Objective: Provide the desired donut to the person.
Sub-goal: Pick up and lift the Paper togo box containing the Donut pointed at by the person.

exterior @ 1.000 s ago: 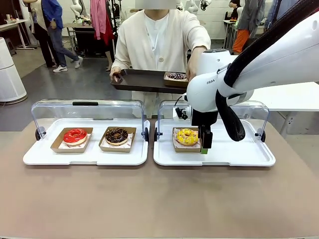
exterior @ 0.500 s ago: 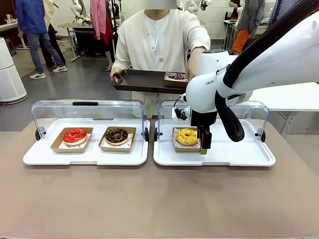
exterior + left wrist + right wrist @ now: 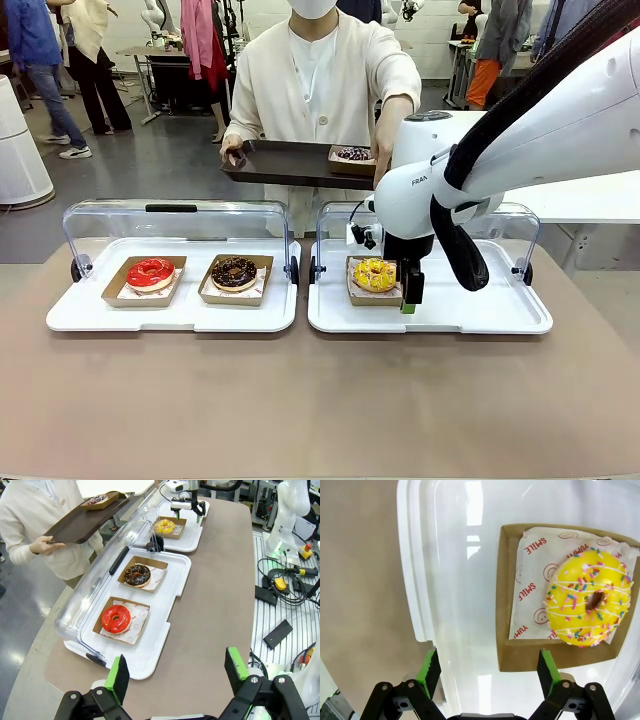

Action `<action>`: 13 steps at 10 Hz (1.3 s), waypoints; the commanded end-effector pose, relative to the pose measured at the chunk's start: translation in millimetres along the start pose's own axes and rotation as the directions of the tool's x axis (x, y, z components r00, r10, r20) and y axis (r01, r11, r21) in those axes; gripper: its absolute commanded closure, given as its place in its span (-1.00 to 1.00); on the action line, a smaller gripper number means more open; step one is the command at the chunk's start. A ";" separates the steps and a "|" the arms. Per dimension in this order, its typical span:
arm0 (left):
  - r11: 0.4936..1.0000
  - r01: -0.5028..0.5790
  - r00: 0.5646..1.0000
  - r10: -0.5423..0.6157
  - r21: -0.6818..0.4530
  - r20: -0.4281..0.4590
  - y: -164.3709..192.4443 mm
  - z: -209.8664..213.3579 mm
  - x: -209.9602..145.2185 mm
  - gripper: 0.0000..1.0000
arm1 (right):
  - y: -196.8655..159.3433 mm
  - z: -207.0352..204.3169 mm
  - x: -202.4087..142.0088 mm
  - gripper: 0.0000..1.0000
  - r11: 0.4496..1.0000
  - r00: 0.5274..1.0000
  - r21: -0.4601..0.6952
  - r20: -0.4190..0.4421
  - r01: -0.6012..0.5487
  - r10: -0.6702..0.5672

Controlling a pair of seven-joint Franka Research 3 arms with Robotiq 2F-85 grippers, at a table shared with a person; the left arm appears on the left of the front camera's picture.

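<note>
Two white plastic trays with raised clear lids, side by side toward the far edge of the brown tabletop (image 3: 300,400): left tray (image 3: 60,318), right tray (image 3: 500,310). On the left tray, a red-glazed ring donut (image 3: 151,272) and a chocolate ring donut (image 3: 234,271), each in a cardboard boat. At the right tray's left end, a yellow ring donut with coloured sprinkles (image 3: 375,274) in a brown cardboard boat (image 3: 520,657) lined with printed paper. Just right of that boat, the right tool (image 3: 411,292), pointing down over bare tray; spread wide, gripping nothing, one green pad (image 3: 546,665) at the boat's edge, the other near the tray's rim. Above the tabletop's left end, the left tool (image 3: 177,672), likewise spread wide and empty. Beyond the far edge, the person in a cream cardigan (image 3: 320,70), holding a dark brown serving tray (image 3: 280,160) in both hands; at its right end, a dark sprinkled donut (image 3: 353,153) in a cardboard boat.
</note>
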State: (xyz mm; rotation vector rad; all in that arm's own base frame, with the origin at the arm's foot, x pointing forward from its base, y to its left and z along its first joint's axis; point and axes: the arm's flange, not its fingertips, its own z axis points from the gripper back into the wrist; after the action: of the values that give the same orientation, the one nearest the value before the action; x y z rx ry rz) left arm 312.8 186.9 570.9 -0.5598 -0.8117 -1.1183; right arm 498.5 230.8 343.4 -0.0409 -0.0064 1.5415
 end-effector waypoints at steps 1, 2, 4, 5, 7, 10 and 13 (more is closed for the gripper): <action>1.000 0.009 1.000 -0.009 0.004 0.011 0.2 -0.4 0.4 -1.00 | -5.2 -7.2 -2.1 -1.00 0.999 0.999 -0.030 -0.015 0.028 -0.028; 1.000 0.009 1.000 -0.009 0.004 0.011 0.2 -0.4 0.4 -1.00 | -6.8 -9.7 -3.5 -1.00 0.999 0.999 -0.028 -0.013 0.032 -0.032; 1.000 0.009 1.000 -0.009 0.004 0.011 0.2 -0.4 0.4 -1.00 | -9.5 -15.2 -6.2 -1.00 0.999 0.999 -0.028 -0.008 0.036 -0.036; 1.000 0.009 1.000 -0.009 0.004 0.011 0.2 -0.4 0.4 -1.00 | -10.0 -18.2 -6.9 -1.00 0.999 0.999 -0.026 -0.002 0.033 -0.033; 1.000 0.009 1.000 -0.009 0.004 0.011 0.2 -0.4 0.4 -1.00 | -11.7 -22.9 -8.3 -1.00 0.999 0.999 -0.025 0.003 0.034 -0.034; 1.000 0.009 1.000 -0.009 0.004 0.011 0.2 -0.4 0.4 -1.00 | -16.3 -30.3 -13.9 -1.00 0.999 0.998 -0.007 0.022 0.051 -0.051; 1.000 0.009 1.000 -0.009 0.004 0.011 0.2 -0.4 0.4 -1.00 | -18.0 -32.6 -15.5 -0.78 0.999 0.998 -0.017 0.041 0.045 -0.044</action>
State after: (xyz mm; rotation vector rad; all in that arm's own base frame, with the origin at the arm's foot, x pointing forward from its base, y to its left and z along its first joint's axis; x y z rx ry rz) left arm 312.8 186.9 570.9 -0.5598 -0.8117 -1.1183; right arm 510.3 219.6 325.3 -0.0322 -0.0281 1.5124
